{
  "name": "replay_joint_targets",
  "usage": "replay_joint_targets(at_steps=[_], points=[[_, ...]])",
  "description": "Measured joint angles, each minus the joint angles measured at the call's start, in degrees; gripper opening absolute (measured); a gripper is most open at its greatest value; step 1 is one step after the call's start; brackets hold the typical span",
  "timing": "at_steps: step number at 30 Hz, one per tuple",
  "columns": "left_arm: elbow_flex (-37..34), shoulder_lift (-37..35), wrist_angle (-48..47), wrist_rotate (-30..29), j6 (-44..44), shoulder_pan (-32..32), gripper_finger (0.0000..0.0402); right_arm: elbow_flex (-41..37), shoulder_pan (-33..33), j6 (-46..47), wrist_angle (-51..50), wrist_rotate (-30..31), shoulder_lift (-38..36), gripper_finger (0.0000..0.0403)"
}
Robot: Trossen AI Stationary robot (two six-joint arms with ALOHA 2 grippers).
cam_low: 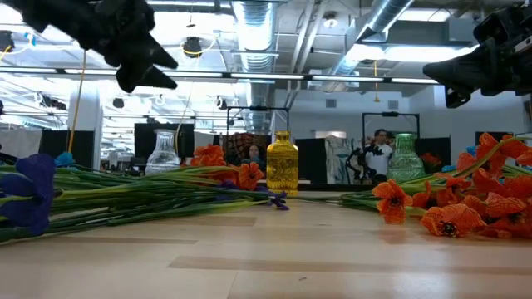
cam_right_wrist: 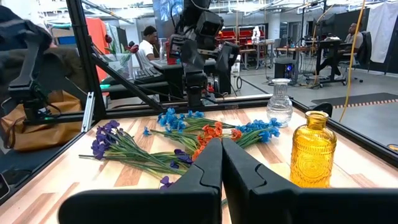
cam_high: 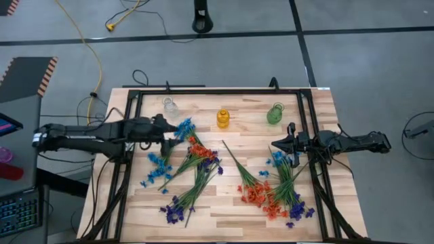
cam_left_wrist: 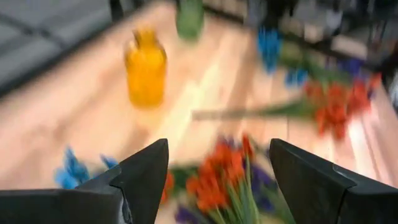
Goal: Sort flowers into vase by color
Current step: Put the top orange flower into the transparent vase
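The bench (cam_high: 224,210) carries everything: three vases stand in a row along its far edge, and no flower is seen in any of them, so the sorting looks barely begun. The flowers lie flat in two heaps. The left heap (cam_high: 190,166) spreads from mid-bench toward the near left corner, mixing blue, orange-red and purple sprigs; the right heap (cam_high: 274,190) runs toward the near right corner with the same colours tangled together.

The left gripper (cam_high: 178,130) hovers above the far end of the left heap, just short of the clear vase (cam_high: 169,105), with its fingers (cam_left_wrist: 146,174) spread wide and nothing between them. This looks like the approach to a pick. The next move calls for coming down on one stem only, and for choosing a colour before a vase.

The right gripper (cam_high: 277,145) waits over the far end of the right heap, near the green vase (cam_high: 274,114), jaws pressed together and empty.

The amber vase (cam_high: 223,118) stands between the other two.

Which colour belongs to which vase cannot be told. The left wrist view is smeared, so the stems directly under that gripper are hard to separate. From table height the stems overlap into one band.
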Motion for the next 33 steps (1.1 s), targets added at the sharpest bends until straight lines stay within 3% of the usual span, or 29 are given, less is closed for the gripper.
replay_joint_targets(at_steps=[7, 17, 33], points=[[8.61, 12.40, -13.33, 5.48, -4.62, -1.44, 0.0268, 0.00, -0.02, 0.02, 0.00, 0.00, 0.00, 0.0032], [9.21, 25.09, -13.88, 11.14, -12.27, -5.61, 0.0268, 0.00, 0.00, 0.02, 0.04, 0.00, 0.00, 0.0032], [9.21, 37.04, -13.30, 11.47, -16.45, -7.23, 0.0267, 0.00, -0.02, 0.02, 0.04, 0.00, 0.00, 0.0032]])
